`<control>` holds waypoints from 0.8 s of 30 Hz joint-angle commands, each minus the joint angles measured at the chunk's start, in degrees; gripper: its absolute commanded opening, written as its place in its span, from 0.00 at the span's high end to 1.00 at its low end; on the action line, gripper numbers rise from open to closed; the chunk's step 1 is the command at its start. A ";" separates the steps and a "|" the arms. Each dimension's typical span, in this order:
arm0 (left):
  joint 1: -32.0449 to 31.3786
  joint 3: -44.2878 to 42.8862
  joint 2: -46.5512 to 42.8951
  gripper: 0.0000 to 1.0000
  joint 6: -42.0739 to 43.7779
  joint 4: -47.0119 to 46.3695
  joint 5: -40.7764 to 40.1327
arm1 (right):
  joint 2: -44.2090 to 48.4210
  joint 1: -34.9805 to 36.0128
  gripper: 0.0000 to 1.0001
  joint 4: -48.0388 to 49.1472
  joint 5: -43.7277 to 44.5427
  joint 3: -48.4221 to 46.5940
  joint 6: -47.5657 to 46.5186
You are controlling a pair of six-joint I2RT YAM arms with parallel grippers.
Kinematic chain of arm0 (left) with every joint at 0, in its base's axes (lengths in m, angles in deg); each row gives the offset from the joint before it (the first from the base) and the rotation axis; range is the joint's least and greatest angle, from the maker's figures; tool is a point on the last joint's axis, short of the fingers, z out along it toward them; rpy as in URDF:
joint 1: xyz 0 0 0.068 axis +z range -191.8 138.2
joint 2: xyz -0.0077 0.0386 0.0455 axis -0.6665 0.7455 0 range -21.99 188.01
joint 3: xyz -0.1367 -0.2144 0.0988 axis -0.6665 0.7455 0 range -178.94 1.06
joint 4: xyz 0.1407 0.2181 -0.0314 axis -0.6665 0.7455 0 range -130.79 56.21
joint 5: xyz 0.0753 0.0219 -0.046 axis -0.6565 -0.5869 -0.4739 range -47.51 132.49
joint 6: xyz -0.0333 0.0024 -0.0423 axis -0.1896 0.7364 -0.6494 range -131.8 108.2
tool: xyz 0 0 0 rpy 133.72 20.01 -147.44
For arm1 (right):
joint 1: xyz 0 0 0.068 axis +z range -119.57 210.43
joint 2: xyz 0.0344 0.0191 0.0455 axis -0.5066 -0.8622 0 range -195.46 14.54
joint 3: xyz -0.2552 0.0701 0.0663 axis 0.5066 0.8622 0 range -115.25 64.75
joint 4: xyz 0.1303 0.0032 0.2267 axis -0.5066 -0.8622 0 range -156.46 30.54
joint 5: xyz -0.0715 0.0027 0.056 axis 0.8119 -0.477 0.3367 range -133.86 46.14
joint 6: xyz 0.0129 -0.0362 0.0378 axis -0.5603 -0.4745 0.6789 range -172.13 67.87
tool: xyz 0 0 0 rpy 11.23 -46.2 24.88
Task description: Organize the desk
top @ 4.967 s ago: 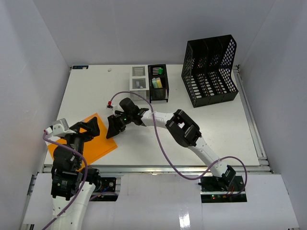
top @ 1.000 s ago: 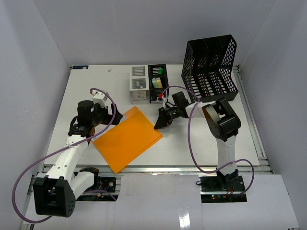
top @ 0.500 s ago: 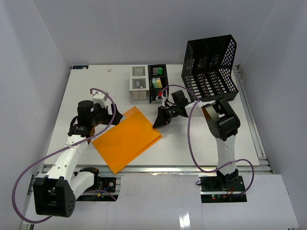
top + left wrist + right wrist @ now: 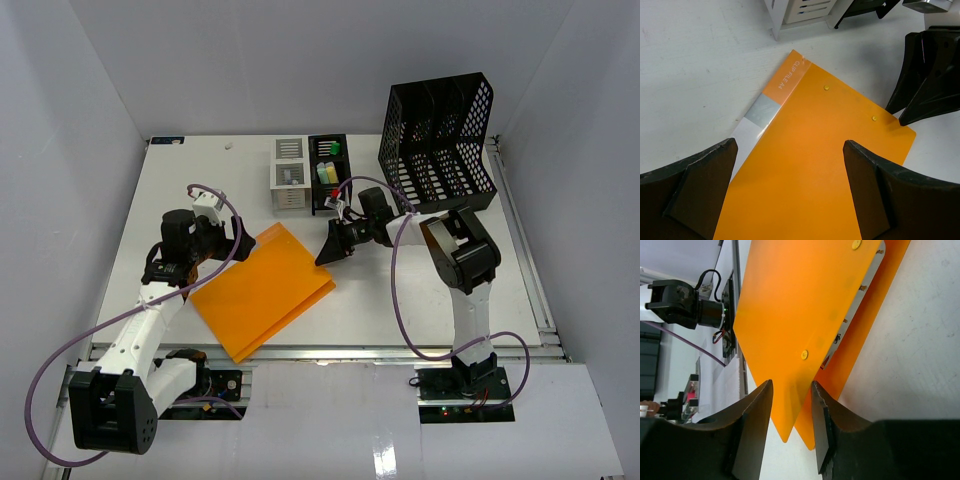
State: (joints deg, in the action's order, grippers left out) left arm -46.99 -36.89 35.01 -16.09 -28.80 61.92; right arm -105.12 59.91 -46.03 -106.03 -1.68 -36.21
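Since one cover corner of the clip file [image 4: 262, 292] stood raised mid-frame, right gripper [image 4: 790, 395] straddled it, jaws narrow, hold unclear; left gripper [image 4: 233, 248] hovered wide at its upper-left edge, probably to steady.

The workspace is closed in by a white enclosure: a plain back wall [image 4: 320, 60], a left wall [image 4: 60, 150] and a right wall [image 4: 590, 200], all matt and unmarked, are set at the edges of the desk [image 4: 200, 180]. The desk is shown as a flat white rectangular top. A metal rail [image 4: 340, 352] is fitted along its near edge, and a second rail [image 4: 527, 260] is run along its right side. Below the near rail, a white panel [image 4: 330, 420] is laid across the front. The scene is lit evenly, and only soft, faint shadows are cast on the white surfaces.
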 commanded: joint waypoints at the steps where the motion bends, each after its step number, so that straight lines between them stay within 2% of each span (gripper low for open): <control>1: 0.27 0.25 -1.45 0.02 0.43 -0.29 -0.09 | -1.31 -0.03 0.56 2.78 -2.24 0.76 2.53; 5: 0.27 0.25 -1.51 0.02 0.43 -0.21 -0.01 | -2.17 -0.06 0.56 1.45 -1.58 0.43 2.51; 16: 0.27 0.34 -1.61 0.02 0.43 -0.23 -0.06 | -2.33 1.24 0.47 1.60 -1.44 0.36 4.96; 24: 0.27 0.34 -1.50 0.02 0.43 -0.26 -0.09 | -3.23 2.50 0.47 3.62 -2.75 0.68 7.21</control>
State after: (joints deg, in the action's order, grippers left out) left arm -46.99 -36.89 34.99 -16.09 -28.80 61.91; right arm -107.82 61.26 -44.34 -106.25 -1.30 -31.12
